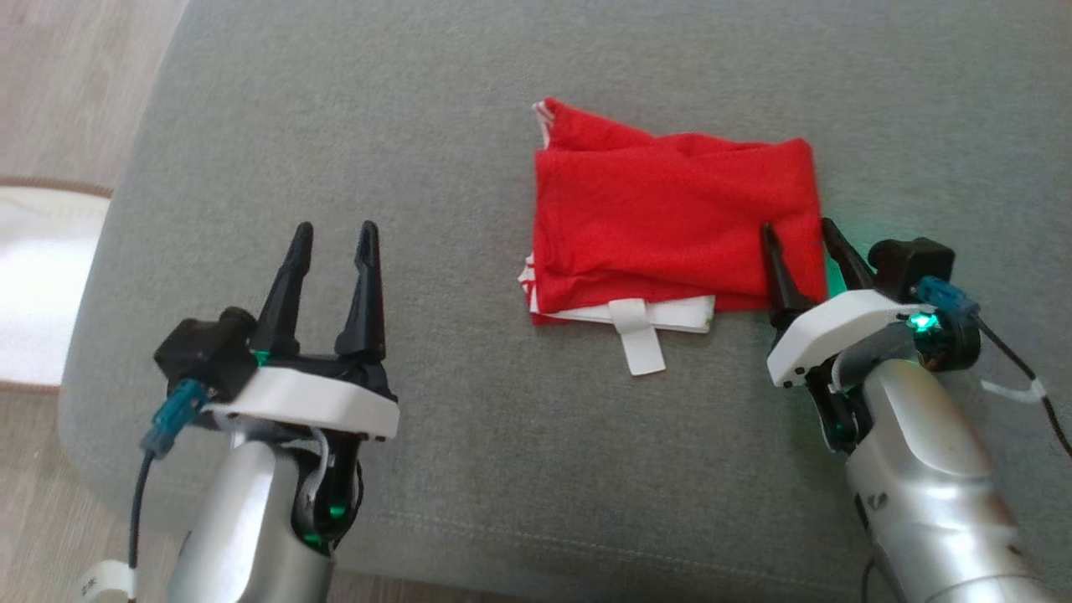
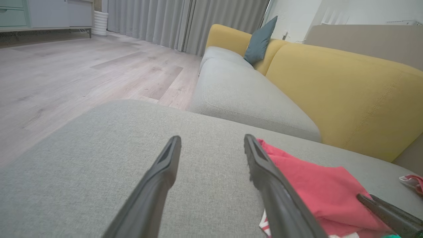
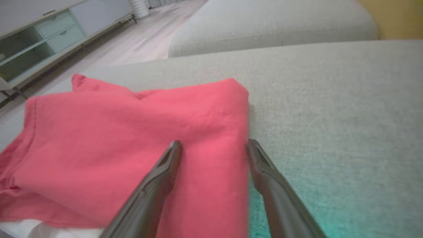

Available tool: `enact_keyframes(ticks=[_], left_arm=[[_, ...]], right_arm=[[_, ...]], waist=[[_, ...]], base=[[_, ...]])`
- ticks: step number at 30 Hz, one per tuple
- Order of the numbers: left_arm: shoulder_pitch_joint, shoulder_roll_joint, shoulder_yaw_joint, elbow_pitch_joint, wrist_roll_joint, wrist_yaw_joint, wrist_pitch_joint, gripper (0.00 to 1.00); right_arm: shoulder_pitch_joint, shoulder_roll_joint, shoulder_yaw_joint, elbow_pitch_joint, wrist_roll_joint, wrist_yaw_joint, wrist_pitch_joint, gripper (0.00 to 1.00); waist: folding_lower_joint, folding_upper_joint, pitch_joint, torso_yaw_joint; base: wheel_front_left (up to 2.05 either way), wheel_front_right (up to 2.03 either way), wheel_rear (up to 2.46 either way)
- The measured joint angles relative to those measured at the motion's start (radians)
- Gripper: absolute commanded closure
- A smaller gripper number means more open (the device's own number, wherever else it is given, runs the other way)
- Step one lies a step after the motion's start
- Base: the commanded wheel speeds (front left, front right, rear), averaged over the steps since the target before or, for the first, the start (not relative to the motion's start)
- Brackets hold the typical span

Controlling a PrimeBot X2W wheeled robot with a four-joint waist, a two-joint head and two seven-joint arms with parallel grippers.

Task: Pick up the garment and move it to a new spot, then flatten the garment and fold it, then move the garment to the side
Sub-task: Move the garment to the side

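Observation:
The garment is red with white trim, folded into a rough rectangle on the grey cushion. A white strap pokes out of its near edge. My right gripper is open over the garment's near right corner, one finger above the red cloth and the other at its edge. In the right wrist view the garment lies under the right gripper, nothing pinched. My left gripper stands open over bare cushion, left of the garment. From the left wrist, the left gripper points past the garment.
The grey cushion's left edge drops to a wood floor with a pale rug. A yellow sofa back and a second grey seat lie beyond. A cabinet stands across the floor.

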Motion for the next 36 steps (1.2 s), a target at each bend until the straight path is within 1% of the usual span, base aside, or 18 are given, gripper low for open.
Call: enact_keyframes(ticks=[4,10,11,12,16,18,22,26,30,33,36], left_arm=[[-0.004,0.0,-0.002,0.0,-0.008,0.001,0.0,0.0],[-0.025,0.0,-0.001,-0.001,-0.008,0.001,0.0,0.0],[-0.027,0.0,0.0,-0.001,-0.008,0.001,0.0,0.0],[-0.027,0.0,0.001,-0.001,-0.008,0.001,0.0,0.0],[-0.026,0.0,0.015,0.002,-0.008,0.001,0.0,0.0],[-0.026,0.0,0.024,0.004,-0.007,0.0,0.0,0.0],[-0.024,0.0,0.028,0.003,0.002,-0.002,0.0,0.0],[-0.018,0.0,0.031,-0.003,0.004,-0.008,0.0,0.0],[-0.018,0.0,0.033,-0.012,0.012,-0.008,0.0,0.0],[-0.018,0.0,0.035,-0.02,0.017,-0.009,0.0,0.0],[-0.02,0.0,0.035,-0.025,0.019,-0.016,0.0,0.0]], right_arm=[[-0.039,-0.001,-0.013,0.07,-0.02,0.0,0.007,0.0],[-0.104,-0.013,-0.014,0.129,-0.032,0.0,0.007,0.0],[-0.112,-0.013,-0.01,0.139,-0.031,0.0,0.007,0.45],[-0.118,-0.014,-0.006,0.147,-0.031,0.0,0.006,1.0],[-0.122,-0.011,0.017,0.172,-0.035,0.0,-0.03,1.0],[-0.122,-0.005,0.018,0.182,-0.062,0.0,-0.047,1.0],[-0.121,0.0,-0.004,0.182,-0.159,0.0,-0.069,1.0],[-0.119,-0.012,-0.026,0.12,-0.269,0.0,-0.082,1.0],[-0.119,-0.052,-0.02,0.038,-0.34,0.0,-0.084,1.0],[-0.119,-0.104,-0.001,-0.011,-0.358,0.0,-0.08,1.0],[-0.119,-0.166,0.027,-0.047,-0.357,0.0,-0.049,1.0]], waist=[[0.0,0.0,0.025,0.024],[-0.0001,0.0,0.049,0.043],[-0.0001,0.0,0.051,0.044],[-0.0001,0.0,0.051,0.043],[-0.0001,0.0,0.04,0.026],[0.0,0.0,0.031,0.012],[0.0,0.0,0.011,-0.025],[-0.0001,0.0,-0.006,-0.072],[-0.0001,0.0,-0.014,-0.125],[-0.0001,0.0,-0.011,-0.165],[-0.0001,0.0,0.0,-0.199]], base=[[0.0,0.0,0.0],[0.0,0.0,0.0],[0.0,0.0,0.0],[0.0,0.0,0.0],[0.0,0.0,0.0],[0.0,0.0,0.0],[0.0,0.0,0.0],[0.0,0.0,0.0],[0.0,0.0,0.0],[0.0,0.0,0.0],[0.0,0.0,0.0]])
